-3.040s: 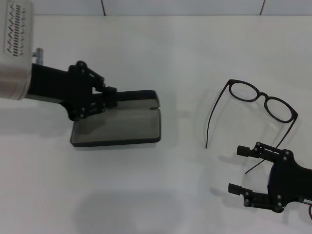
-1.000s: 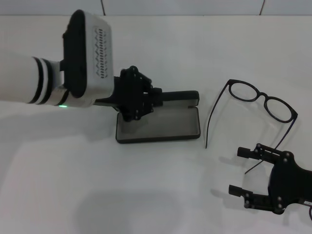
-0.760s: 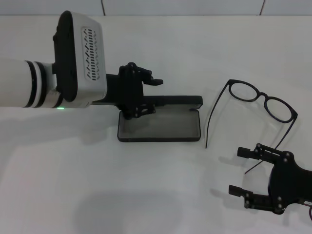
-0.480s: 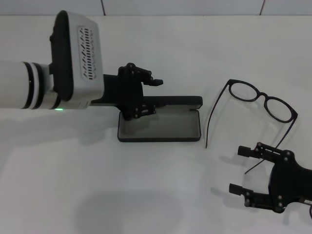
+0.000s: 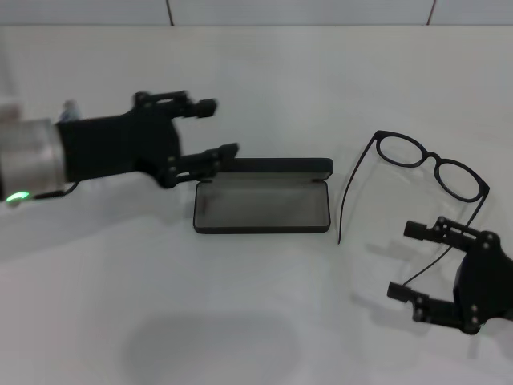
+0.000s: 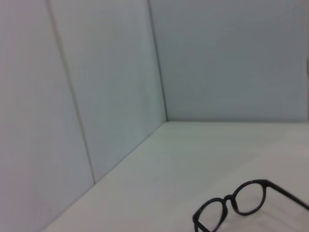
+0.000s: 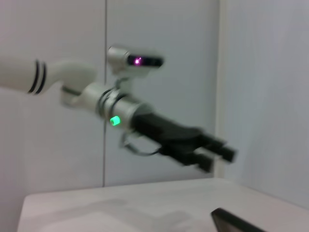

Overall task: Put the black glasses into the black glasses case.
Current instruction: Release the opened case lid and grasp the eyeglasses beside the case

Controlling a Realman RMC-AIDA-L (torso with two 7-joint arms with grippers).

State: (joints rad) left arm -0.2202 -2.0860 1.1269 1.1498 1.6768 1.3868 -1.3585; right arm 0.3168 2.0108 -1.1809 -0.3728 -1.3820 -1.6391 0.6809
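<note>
- The left gripper is hovering above the white table, just off the case's upper-left corner, with its two black fingers spread apart and nothing between them; it is touching neither the lid nor the tray.
- The right gripper is sitting low at about 4 o'clock on the table, fingers parted and gripping nothing, pointing toward the centre, near the end of the right-hand temple arm of the glasses.
- The black glasses case is lying open near the middle of the table, grey lining facing up, its lid standing along the far long edge; no lettering can be read on it from here.
- The black glasses are resting at roughly 2 o'clock from the case, lenses toward the far right, temple arms unfolded and trailing toward the near edge; the left-hand temple is ending just beside the case's right end without touching it.
- In the left wrist view the glasses are showing against the table with pale wall panels behind.
- In the right wrist view the left gripper is appearing in front of the wall, a green light glowing on its wrist.
- Open tabletop is stretching along the near side of the case.
</note>
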